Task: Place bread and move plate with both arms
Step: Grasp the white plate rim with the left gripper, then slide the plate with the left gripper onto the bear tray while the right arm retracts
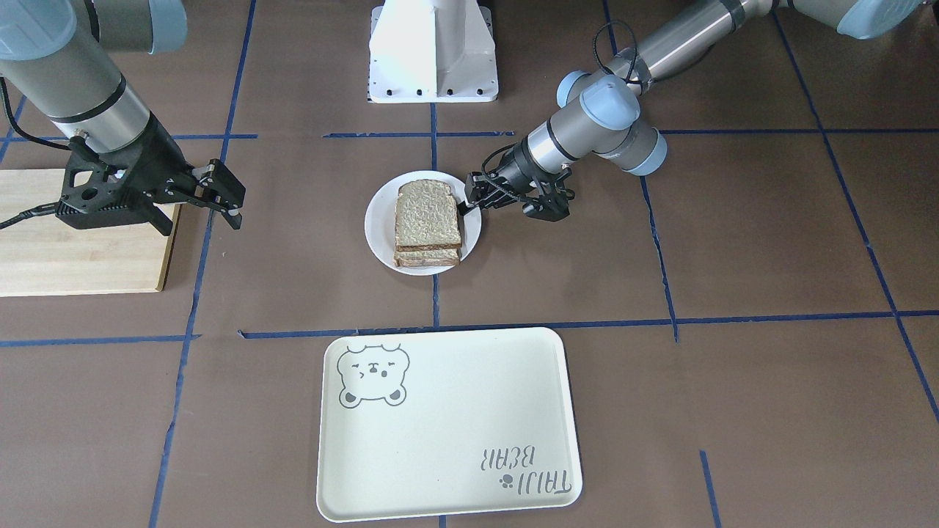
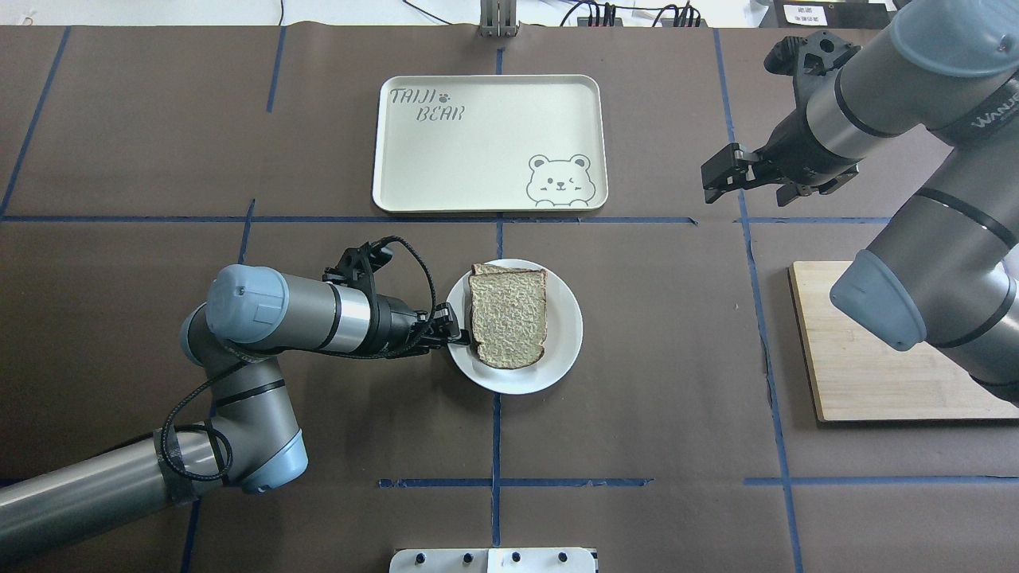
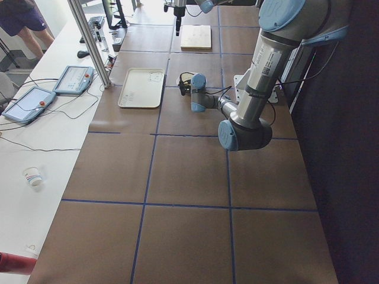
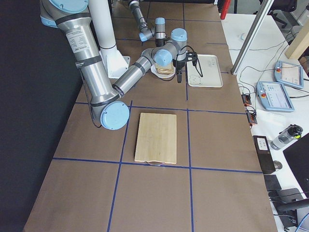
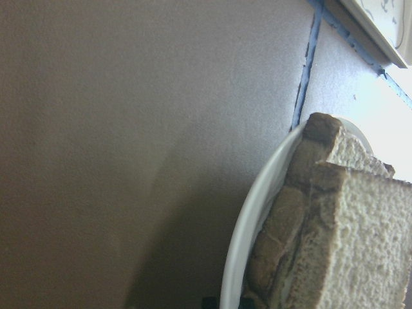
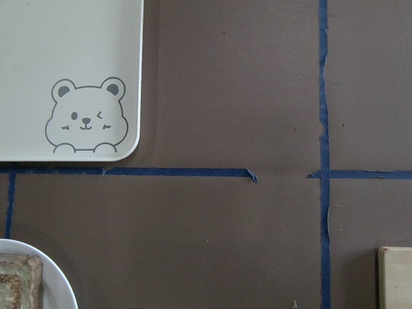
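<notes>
The bread [image 1: 428, 214] lies as the top slice of a small stack on the white plate [image 1: 378, 227] at the table's middle. Both also show in the overhead view, the bread [image 2: 508, 314] on the plate [image 2: 567, 334]. My left gripper [image 1: 468, 203] lies low at the plate's rim on my left side, its jaws closed on the rim; it also shows from overhead [image 2: 458, 334]. The left wrist view shows the rim [image 5: 248, 225] and the bread's crust [image 5: 360, 244] very close. My right gripper [image 1: 224, 196] hangs open and empty in the air, far from the plate, also seen overhead [image 2: 716, 173].
A cream tray with a bear drawing [image 2: 478, 159] lies beyond the plate. A wooden cutting board [image 2: 876, 366] lies on my right, under the right arm. The white pedestal [image 1: 433, 51] stands at the robot's base. Blue tape lines cross the brown table.
</notes>
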Controlling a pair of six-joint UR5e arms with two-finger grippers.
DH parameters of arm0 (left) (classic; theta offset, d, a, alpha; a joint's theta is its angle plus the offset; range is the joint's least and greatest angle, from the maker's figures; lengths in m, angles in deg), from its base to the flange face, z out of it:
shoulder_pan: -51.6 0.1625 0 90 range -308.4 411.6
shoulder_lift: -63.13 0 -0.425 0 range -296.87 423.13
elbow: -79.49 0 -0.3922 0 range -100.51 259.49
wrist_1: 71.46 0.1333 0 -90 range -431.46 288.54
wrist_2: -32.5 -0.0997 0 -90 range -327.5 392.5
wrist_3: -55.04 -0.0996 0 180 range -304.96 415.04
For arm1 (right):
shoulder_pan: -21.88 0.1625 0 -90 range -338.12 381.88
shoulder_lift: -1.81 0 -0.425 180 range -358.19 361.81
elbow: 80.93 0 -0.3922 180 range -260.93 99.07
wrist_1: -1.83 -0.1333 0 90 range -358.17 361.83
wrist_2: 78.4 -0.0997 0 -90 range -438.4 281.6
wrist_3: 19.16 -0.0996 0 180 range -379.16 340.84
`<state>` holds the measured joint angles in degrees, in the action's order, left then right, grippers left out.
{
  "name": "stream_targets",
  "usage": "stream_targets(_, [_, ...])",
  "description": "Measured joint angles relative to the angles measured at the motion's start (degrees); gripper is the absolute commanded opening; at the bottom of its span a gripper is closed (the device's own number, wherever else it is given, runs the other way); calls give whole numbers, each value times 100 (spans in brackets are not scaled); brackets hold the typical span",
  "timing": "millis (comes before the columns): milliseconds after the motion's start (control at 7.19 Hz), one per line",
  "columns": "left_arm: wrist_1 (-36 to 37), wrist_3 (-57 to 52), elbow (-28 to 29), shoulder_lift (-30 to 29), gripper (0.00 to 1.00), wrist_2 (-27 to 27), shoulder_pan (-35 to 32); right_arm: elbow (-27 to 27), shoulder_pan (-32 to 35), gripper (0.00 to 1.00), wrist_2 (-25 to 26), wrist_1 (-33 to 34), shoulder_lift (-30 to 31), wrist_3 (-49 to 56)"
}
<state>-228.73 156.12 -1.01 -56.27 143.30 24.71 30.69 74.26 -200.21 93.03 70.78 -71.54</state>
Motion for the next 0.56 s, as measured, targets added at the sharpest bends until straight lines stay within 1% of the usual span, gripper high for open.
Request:
stream_targets(278, [-452, 406, -13, -10, 0, 3, -75, 0, 143, 100, -8, -2, 213, 457])
stream_targets(556, [-880, 938, -13, -16, 0, -35, -224, 18, 471, 100, -158, 10, 537, 1167])
